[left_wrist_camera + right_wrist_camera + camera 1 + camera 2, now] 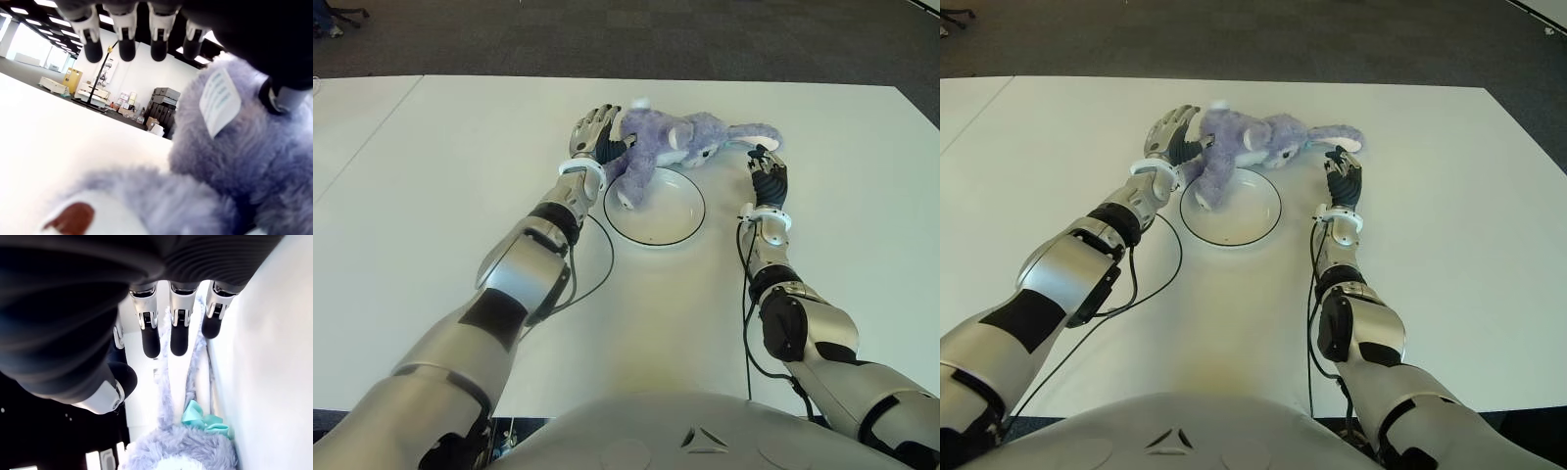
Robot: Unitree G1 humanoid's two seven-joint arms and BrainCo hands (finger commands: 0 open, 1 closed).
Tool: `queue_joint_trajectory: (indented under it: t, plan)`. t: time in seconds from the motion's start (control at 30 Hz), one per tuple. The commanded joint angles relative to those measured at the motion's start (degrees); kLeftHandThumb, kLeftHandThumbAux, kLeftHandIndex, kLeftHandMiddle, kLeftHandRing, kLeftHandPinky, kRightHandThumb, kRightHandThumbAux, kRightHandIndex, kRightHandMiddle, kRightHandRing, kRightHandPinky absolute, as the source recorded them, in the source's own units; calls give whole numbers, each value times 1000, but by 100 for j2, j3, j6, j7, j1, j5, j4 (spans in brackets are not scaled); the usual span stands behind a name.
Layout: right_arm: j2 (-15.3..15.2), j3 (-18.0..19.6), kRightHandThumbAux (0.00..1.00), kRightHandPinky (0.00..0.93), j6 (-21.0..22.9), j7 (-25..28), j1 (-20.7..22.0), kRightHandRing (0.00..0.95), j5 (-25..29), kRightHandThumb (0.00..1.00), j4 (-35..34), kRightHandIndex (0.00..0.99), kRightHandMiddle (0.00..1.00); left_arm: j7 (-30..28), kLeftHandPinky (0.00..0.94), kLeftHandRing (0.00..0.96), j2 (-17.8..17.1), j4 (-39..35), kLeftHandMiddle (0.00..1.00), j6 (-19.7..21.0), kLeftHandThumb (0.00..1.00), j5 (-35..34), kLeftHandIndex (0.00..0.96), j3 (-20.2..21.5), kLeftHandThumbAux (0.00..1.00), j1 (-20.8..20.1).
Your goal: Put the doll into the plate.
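A purple plush doll (671, 142) with long ears lies at the upper centre of the left eye view, most of its body on the white worktop (431, 196) just beyond the far rim of the white plate (658, 217), with one leg hanging down over the rim into the plate. The left hand (595, 132) is at the doll's left side, fingers spread and extended; its wrist view shows four fingertips (126, 46) straight out above the fur and the palm close against the plush body beside a sewn-in label (219, 100), so it appears to touch the doll without closing on it. The right hand (767, 174) is just beside the doll's long ear on the right of the frame, its fingers (179, 335) relaxed and apart, holding nothing. The step in hand looks like bracketing the doll from both sides before moving it; the doll is only partly over the plate, so the task is not done. The next move likely calls for both hands to press inward or scoop and draw the soft body toward the robot so it settles inside the rim, without tipping the plate. The worktop is broad, matte white; a thin black cable (602, 259) loops across it by the left forearm. Dark carpet (607, 34) runs beyond the far edge, and the left wrist view shows a large lit room with stacked boxes.
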State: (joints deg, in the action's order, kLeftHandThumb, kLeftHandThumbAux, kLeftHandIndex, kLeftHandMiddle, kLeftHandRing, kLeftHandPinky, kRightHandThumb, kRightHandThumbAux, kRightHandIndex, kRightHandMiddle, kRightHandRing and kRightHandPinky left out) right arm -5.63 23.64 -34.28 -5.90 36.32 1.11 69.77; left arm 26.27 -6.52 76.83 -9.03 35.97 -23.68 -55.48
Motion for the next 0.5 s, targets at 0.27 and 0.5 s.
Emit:
queue_joint_trajectory:
  t: [0.27, 0.5]
  plan:
    - [558, -27, 724, 56, 600, -187, -1243, 63, -14, 716, 813, 416, 146, 133, 0, 0, 45, 68, 0, -190, 293, 22, 0, -17, 333, -117]
    - [579, -39, 723, 65, 557, -198, -1263, 69, -24, 716, 813, 416, 151, 70, 0, 0, 90, 68, 0, -235, 302, -80, 0, 79, 354, -133]
